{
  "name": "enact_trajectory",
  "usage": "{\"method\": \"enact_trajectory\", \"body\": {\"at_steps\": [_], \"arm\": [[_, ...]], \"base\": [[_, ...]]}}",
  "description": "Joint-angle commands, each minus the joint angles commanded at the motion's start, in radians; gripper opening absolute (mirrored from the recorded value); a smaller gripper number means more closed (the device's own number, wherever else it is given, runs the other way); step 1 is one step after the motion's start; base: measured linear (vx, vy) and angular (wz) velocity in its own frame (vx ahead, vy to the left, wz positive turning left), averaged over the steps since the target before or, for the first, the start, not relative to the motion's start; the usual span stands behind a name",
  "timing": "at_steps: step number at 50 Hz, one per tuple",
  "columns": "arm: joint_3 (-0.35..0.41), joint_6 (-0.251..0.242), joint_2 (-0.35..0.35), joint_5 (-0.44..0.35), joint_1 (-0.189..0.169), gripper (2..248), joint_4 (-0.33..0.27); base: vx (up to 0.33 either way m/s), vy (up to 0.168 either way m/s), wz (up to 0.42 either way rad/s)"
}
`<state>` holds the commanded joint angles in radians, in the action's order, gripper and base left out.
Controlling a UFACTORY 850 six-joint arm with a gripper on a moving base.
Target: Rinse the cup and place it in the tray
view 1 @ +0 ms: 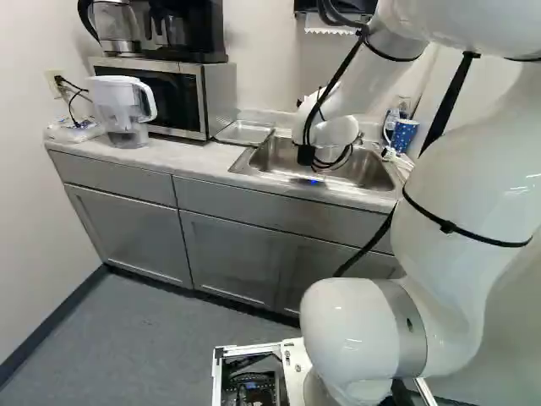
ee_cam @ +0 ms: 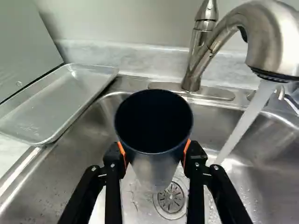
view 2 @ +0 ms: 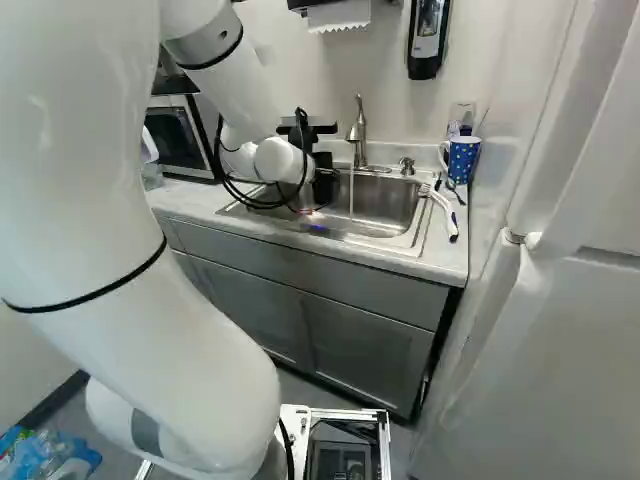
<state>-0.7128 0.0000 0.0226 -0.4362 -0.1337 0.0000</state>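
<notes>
Pinching the round, tapering cup (ee_cam: pixel 154 135) from both sides, the jaws hold it mouth up over the smooth steel sink (ee_cam: pixel 88 135). Water (ee_cam: pixel 245 123) falls at two o'clock, beside the cup rather than into it, so rinsing seems unfinished; placing is left. The shallow metal tray (ee_cam: pixel 56 102) lies at ten o'clock.

Your pale tabletop (view 1: pixel 190 156) holds a clear-and-white pitcher (view 1: pixel 121 106) near its left edge, a microwave (view 1: pixel 218 95) toward the back edge, a metal tray (ee_cam: pixel 51 105) beside the inset sink (view 2: pixel 385 205), and a dotted blue mug (view 2: pixel 463 160) near the back right corner.
</notes>
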Motion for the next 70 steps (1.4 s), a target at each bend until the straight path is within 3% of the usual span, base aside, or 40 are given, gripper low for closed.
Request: {"method": "enact_trajectory", "body": {"at_steps": [32,70], "arm": [[0.052,0.0,-0.051,-0.017,-0.064,125,0.0],[0.03,0.0,-0.029,-0.017,-0.139,125,0.0]], "base": [[0.0,0.0,0.0],[0.0,0.0,0.0]]}}
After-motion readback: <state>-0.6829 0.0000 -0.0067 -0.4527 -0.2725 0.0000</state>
